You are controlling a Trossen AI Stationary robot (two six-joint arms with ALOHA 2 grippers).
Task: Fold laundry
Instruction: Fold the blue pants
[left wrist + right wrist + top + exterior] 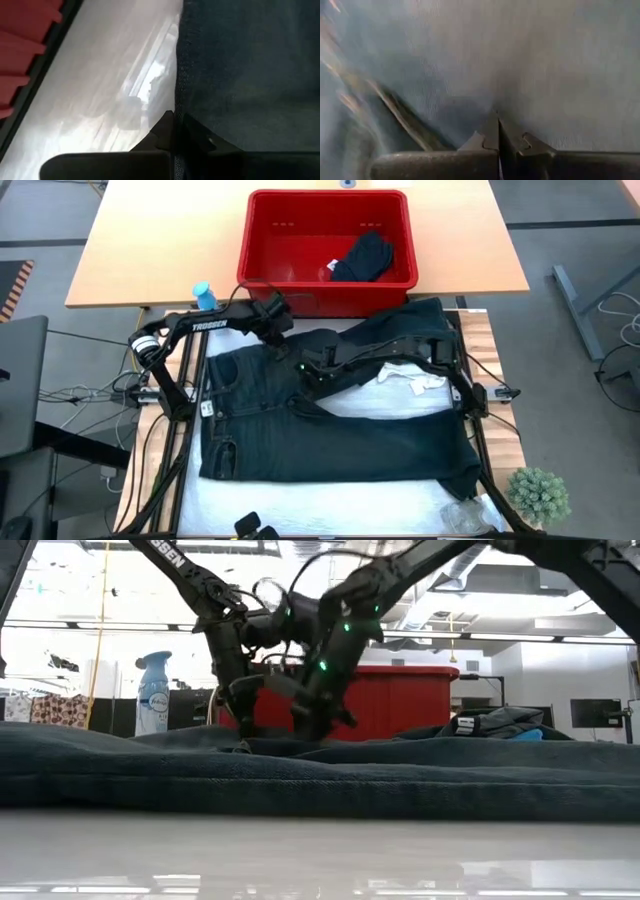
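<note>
Two dark grippers, left (pixel 272 330) and right (pixel 312 370), are clenched on long dark denim trousers (pixel 330 440) spread flat.

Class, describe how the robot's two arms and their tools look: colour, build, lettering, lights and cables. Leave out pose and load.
Both arms are dark, jointed and slim. The left arm carries white lettering and a pale collar near its base. Small green lights glow on the right arm and black cables loop along both. The left tool and right tool each end in two dark, pointed fingers.
</note>
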